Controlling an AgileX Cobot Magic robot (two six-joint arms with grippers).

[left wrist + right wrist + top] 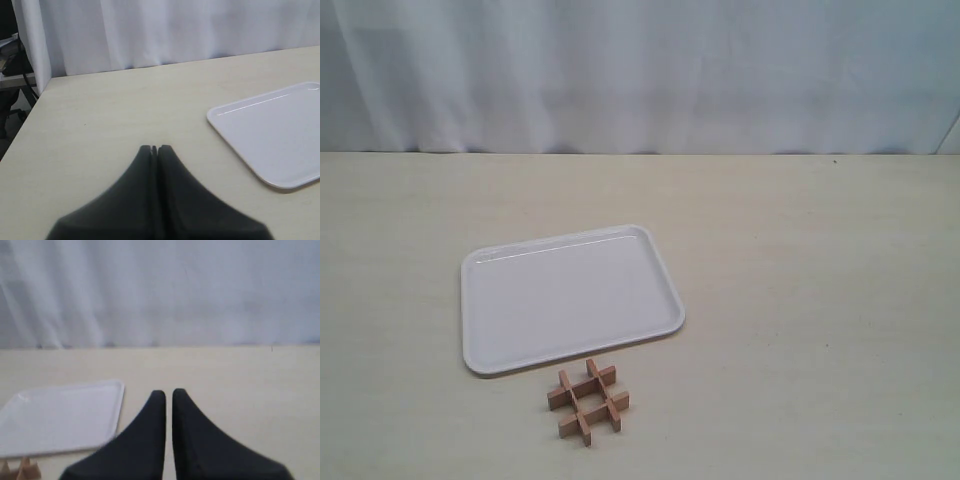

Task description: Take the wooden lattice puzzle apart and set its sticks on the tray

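Light-brown wood forms the wooden lattice puzzle, low in the exterior frame and slightly left of centre, lying flat on the pale, matte table. We see it turned askew. Two sticks rise gently toward the right. The other two cross them steeply, their upper ends leaning left. Together they make a hash shape with short, square-cut ends sticking out all round.

Just above it, close to it but apart, sits the tray. It is smooth, glossy white plastic with rounded corners and a low rim. Its long axis runs left to right, its right end tipped a little upward in the frame.

We see the left gripper with its dark, tapered fingers pressed together and holding nothing. The right gripper shows only a thin slit between its fingers, and nothing is held there either. A white pleated curtain fills the top of the frame.
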